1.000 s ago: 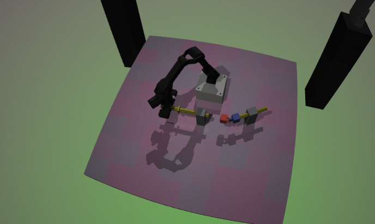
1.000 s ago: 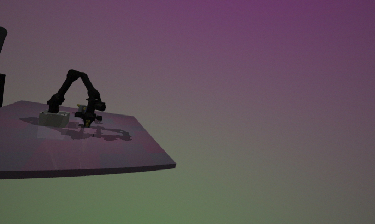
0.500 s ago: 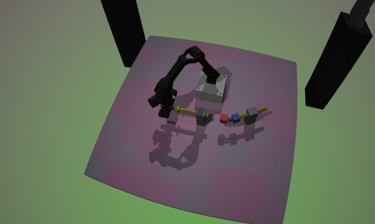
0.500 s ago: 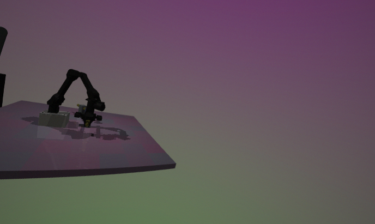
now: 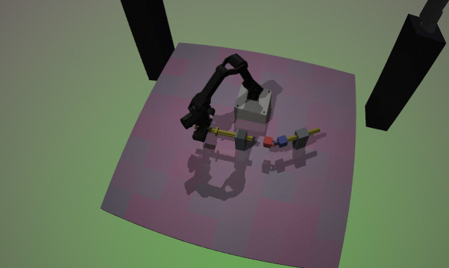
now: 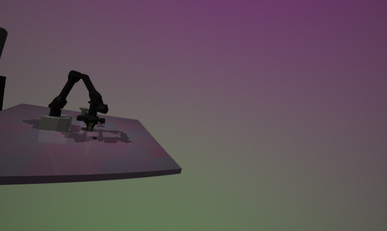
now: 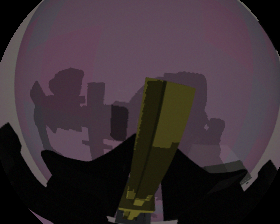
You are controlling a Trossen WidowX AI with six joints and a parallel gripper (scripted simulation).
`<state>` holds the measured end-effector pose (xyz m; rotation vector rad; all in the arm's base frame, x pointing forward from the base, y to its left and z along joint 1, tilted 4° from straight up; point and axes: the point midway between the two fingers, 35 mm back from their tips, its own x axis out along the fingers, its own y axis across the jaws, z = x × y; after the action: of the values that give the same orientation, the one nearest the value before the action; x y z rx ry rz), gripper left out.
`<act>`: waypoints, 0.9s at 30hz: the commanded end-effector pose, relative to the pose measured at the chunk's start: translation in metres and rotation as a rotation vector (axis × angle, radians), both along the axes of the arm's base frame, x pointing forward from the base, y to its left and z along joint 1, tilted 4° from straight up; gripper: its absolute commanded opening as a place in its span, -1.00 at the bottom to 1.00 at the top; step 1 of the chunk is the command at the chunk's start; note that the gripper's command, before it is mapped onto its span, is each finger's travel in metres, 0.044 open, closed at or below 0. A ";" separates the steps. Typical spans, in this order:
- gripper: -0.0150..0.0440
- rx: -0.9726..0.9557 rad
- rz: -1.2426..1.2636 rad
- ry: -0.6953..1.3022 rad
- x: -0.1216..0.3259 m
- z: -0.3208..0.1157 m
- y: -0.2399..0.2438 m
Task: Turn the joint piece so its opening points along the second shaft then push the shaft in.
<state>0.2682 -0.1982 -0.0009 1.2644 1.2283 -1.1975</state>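
The second shaft (image 5: 226, 133) (image 7: 176, 115) is yellow, has a collar, and runs through its grey block (image 5: 241, 140). My gripper (image 5: 203, 128) (image 6: 90, 128) (image 7: 148, 139) is shut on this shaft near its outer end, beyond the collar. The red joint piece (image 5: 267, 141) is hinged to a blue piece (image 5: 282, 141) on the end of the fixed yellow shaft (image 5: 314, 132), held in the other grey block (image 5: 301, 139). A gap lies between the second shaft's inner tip and the red piece. The red piece's opening is too small to make out.
The arm stands on a pale box (image 5: 253, 115) (image 6: 55, 123) behind the second shaft's block. All stands on a pink and grey patchwork table top (image 5: 232, 229) (image 6: 85, 163). Two dark pillars, on the left (image 5: 145, 33) and on the right (image 5: 402, 76), stand beyond its edges.
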 end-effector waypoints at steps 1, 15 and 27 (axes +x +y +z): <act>-0.49 0.006 -0.002 -0.005 0.000 -0.001 0.008; -0.49 0.009 -0.002 -0.007 0.001 0.000 0.028; -0.49 0.010 -0.002 -0.007 0.001 0.000 0.045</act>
<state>0.2692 -0.1595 0.0008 1.2690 1.2276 -1.1920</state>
